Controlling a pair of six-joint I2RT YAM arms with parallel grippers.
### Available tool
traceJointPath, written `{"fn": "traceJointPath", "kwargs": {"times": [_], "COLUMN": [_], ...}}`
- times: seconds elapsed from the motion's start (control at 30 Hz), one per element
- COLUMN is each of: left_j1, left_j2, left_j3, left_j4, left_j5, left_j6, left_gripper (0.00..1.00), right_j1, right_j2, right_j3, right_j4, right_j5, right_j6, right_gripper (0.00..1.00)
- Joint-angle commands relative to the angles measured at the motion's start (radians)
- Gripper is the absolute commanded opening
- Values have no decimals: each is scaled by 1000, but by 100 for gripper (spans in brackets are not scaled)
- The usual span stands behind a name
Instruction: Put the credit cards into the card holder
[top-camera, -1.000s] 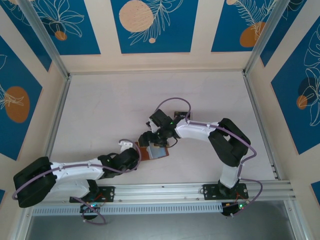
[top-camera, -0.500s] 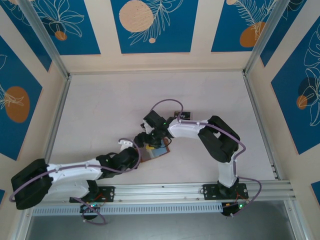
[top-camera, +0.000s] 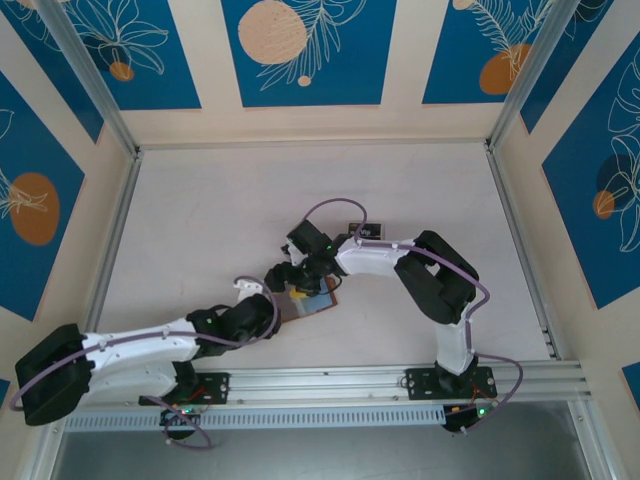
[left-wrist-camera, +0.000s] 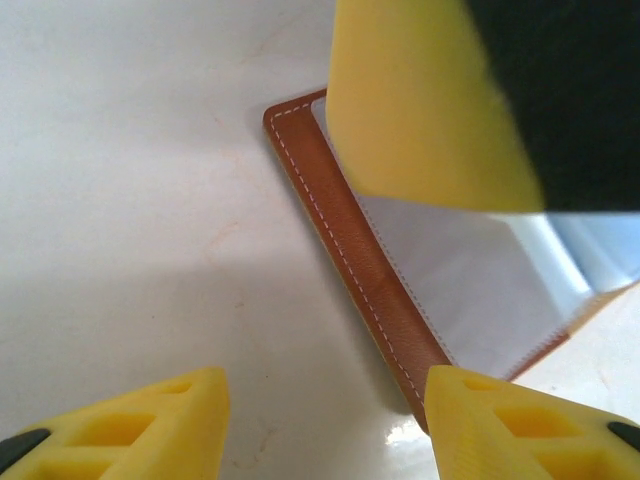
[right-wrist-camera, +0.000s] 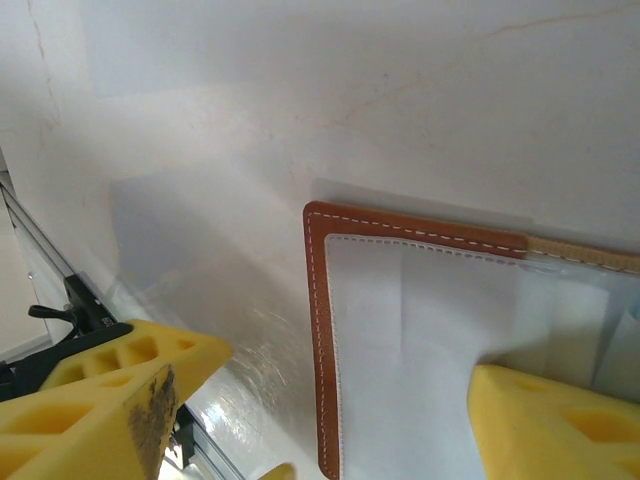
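Observation:
The card holder (top-camera: 312, 304) lies open on the table, a brown leather wallet (right-wrist-camera: 322, 330) with a pale grey lining (left-wrist-camera: 470, 290). My right gripper (top-camera: 291, 279) hangs open over its left part. One yellow fingertip (right-wrist-camera: 550, 420) rests on the lining and the other (right-wrist-camera: 110, 395) stands off the wallet's edge, so the gripper (right-wrist-camera: 350, 370) straddles that edge. My left gripper (top-camera: 270, 308) is open just left of the wallet. Between its fingers (left-wrist-camera: 322, 400) is bare table, with the wallet's brown edge (left-wrist-camera: 370, 270) beside its right finger. One dark credit card (top-camera: 361, 231) lies behind the right arm.
The white table (top-camera: 210, 220) is boxed in by aluminium posts and rails (top-camera: 515, 240) and blue-patterned walls. A metal rail (top-camera: 330, 380) carrying both arm bases runs along the near edge. The right arm's elbow (top-camera: 445, 280) stands high to the wallet's right.
My right gripper has swung left and come down onto the wallet's left part. My left gripper has opened wider and risen a little.

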Motion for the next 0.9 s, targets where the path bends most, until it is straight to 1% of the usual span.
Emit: {"fn": "traceJointPath", "kwargs": {"times": [0.0, 0.17, 0.3, 0.53, 0.73, 0.87], "left_j1": [-1, 1, 3, 4, 4, 4], "left_j2": [52, 109, 163, 269, 341, 390], "left_j3": [36, 38, 54, 57, 32, 27], "left_j4": [79, 149, 155, 189, 219, 248], "left_j5": [-23, -30, -50, -50, -48, -40], "left_j6": [4, -14, -29, -36, -45, -42], "left_gripper": [55, 56, 56, 49, 39, 37], "right_j1": [-9, -10, -17, -28, -26, -29], "right_j2": [18, 16, 7, -37, -86, -143], "right_j3": [-40, -53, -83, -135, -86, -45], "right_j4": [-14, -12, 18, 62, -29, -128], "right_j5": [3, 17, 21, 43, 89, 153], "right_j6": [22, 27, 55, 85, -6, -80], "right_gripper": [78, 78, 78, 78, 79, 82]}}
